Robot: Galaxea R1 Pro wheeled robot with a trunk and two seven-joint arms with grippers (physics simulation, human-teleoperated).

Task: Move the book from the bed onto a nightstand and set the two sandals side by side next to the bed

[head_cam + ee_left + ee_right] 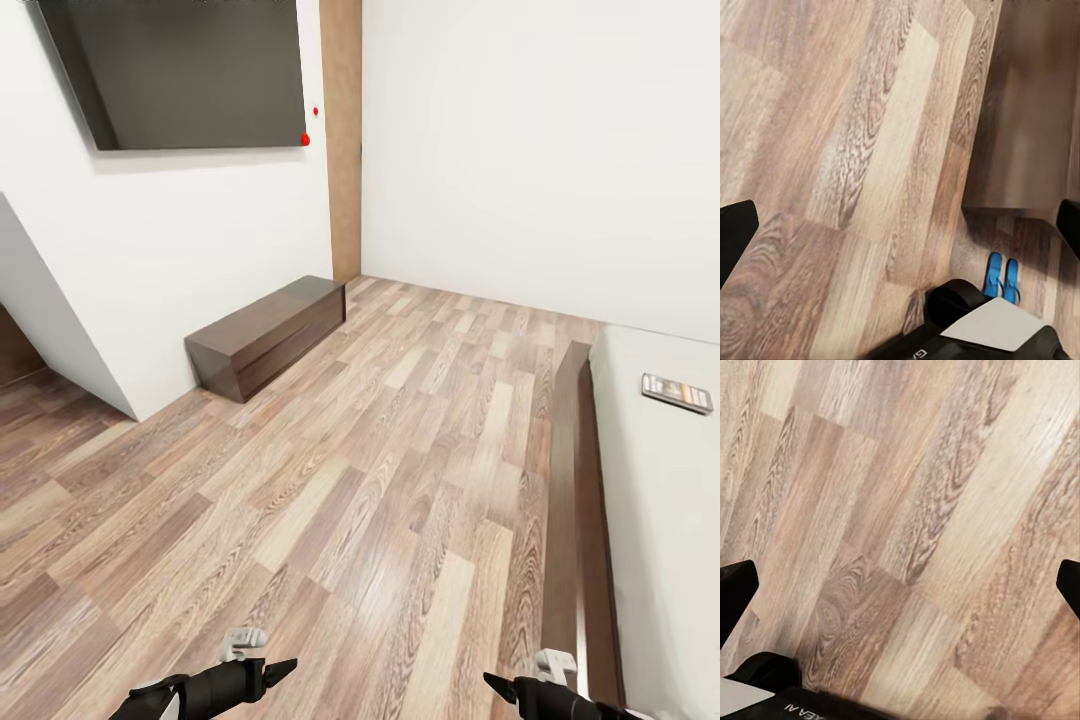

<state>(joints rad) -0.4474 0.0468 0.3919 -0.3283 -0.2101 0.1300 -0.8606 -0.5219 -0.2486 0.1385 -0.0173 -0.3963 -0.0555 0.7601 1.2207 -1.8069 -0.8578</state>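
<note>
The book [677,392], thin with a dark cover and an orange strip, lies flat on the pale mattress of the bed [665,520] at the right edge of the head view. The two blue sandals [1001,276] lie side by side on the plank floor, close to a dark brown wooden piece [1024,135] and just beyond my base. My left gripper [275,668] and right gripper [497,684] hang low over bare floor, far from the book. Both are open; the dark fingers [735,232] [735,589] stand wide apart with only planks between them.
A long low dark TV bench [268,335] stands against the white wall at the left, under a wall-mounted screen [185,70]. The bed's dark wooden side rail [575,500] runs along the right. Wide wood-plank floor [350,480] lies between bench and bed.
</note>
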